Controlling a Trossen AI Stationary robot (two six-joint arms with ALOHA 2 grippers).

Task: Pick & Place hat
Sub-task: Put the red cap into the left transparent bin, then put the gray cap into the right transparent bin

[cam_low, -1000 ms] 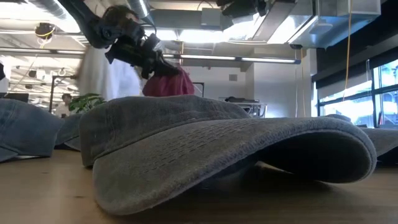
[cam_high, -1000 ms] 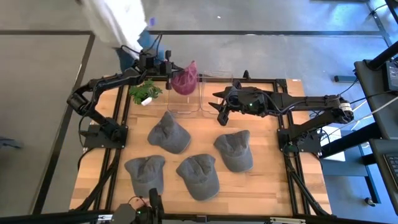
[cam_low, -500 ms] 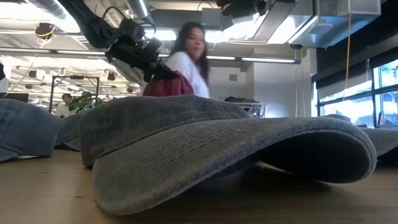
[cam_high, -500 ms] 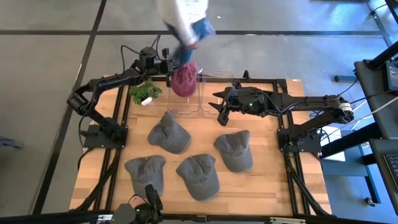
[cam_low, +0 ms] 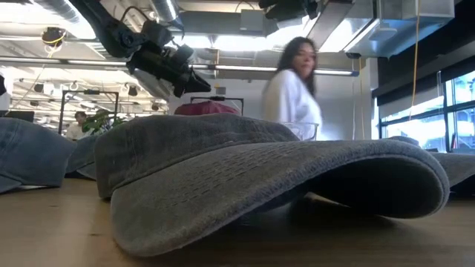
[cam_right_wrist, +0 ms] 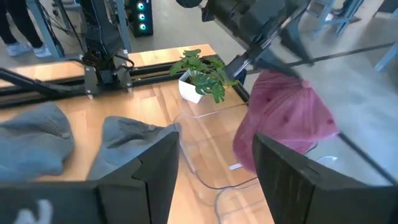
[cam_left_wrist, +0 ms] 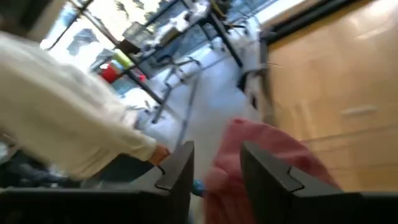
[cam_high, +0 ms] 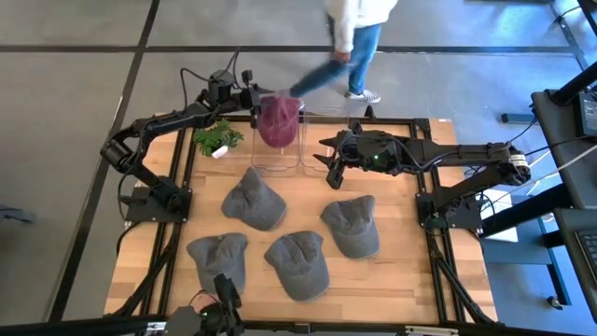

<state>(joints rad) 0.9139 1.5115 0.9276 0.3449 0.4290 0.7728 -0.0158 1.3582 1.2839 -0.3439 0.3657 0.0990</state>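
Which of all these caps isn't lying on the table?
The dark red cloth cap: the left gripper has just let it go above the clear bin, while four grey caps lie flat.

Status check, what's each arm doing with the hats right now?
Left gripper fingers letting go of red hat over clear bin. Right gripper open, waiting beside it. Person passing behind table.

Four grey hats crowd the near half of the table (cam_high: 392, 271): one (cam_high: 254, 198) left of centre, one (cam_high: 353, 226) to the right, and two at the front (cam_high: 217, 258) (cam_high: 298, 264), with only narrow strips of bare wood between them. At the far edge a clear bin (cam_high: 277, 149) with a red hat (cam_high: 277, 119) above it, and a small plant (cam_high: 217, 139) just beside it, block the left corner. The right gripper (cam_high: 328, 161) hangs next to the bin, and a person (cam_high: 347, 42) walks past beyond the table's far side.
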